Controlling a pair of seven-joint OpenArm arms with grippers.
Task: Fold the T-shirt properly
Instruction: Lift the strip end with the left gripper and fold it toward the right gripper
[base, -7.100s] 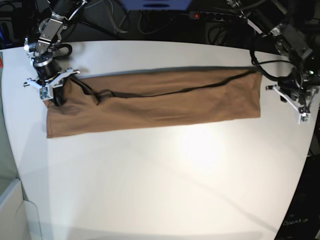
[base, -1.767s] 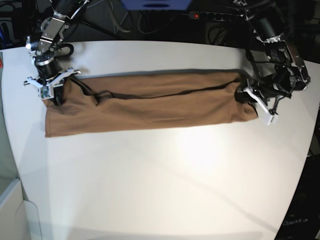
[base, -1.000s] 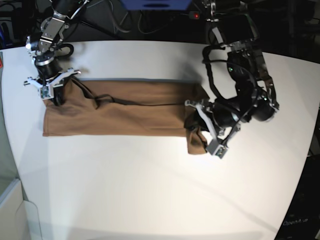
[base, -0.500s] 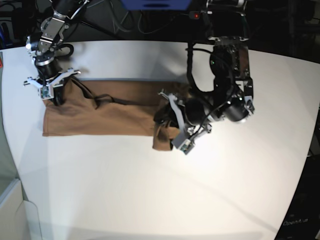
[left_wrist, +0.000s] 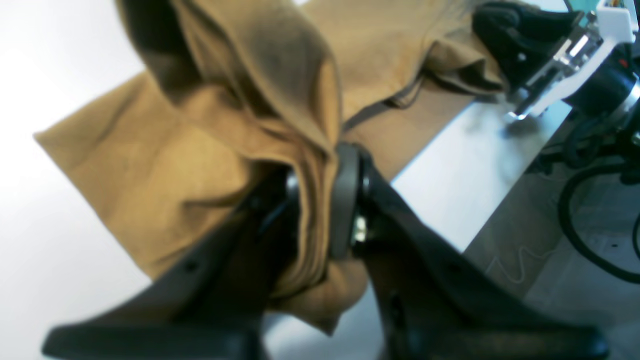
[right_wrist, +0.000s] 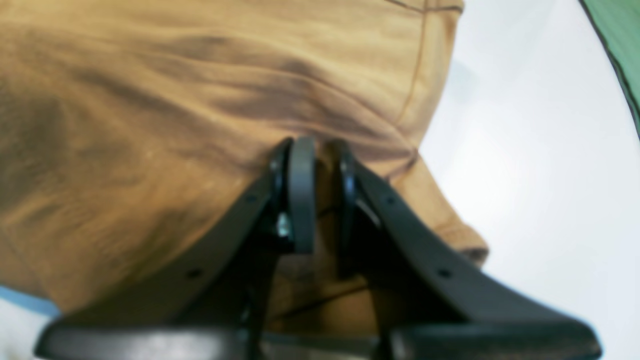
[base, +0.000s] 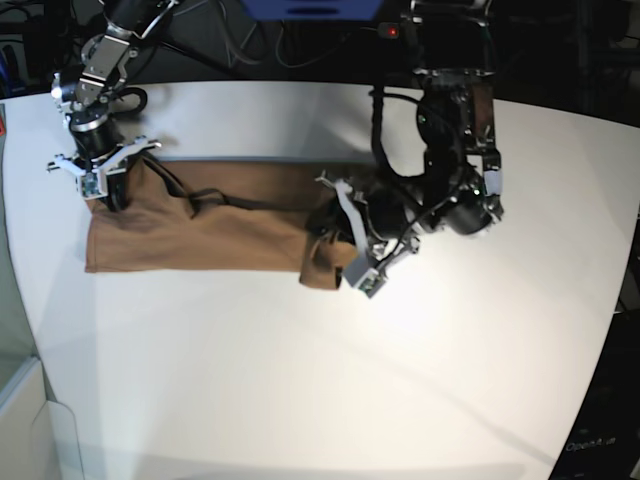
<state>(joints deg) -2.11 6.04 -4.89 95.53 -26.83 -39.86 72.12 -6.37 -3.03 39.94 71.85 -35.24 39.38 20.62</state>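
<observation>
Brown T-shirt folded into a long band on the white table, one end lifted

Plain, soft, creased; no print or readable writing. The left gripper clamps the raised end near the band's middle, arm bent low over it; the right gripper pinches the far corner, pointing down at a slant

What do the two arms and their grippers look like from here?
Both arms are black, with loose black cables looping along the links. The left gripper and right gripper have white bracket-like frames in the base view. Up close, the fingers are matte black and curved, tipped with grey pads.
</observation>
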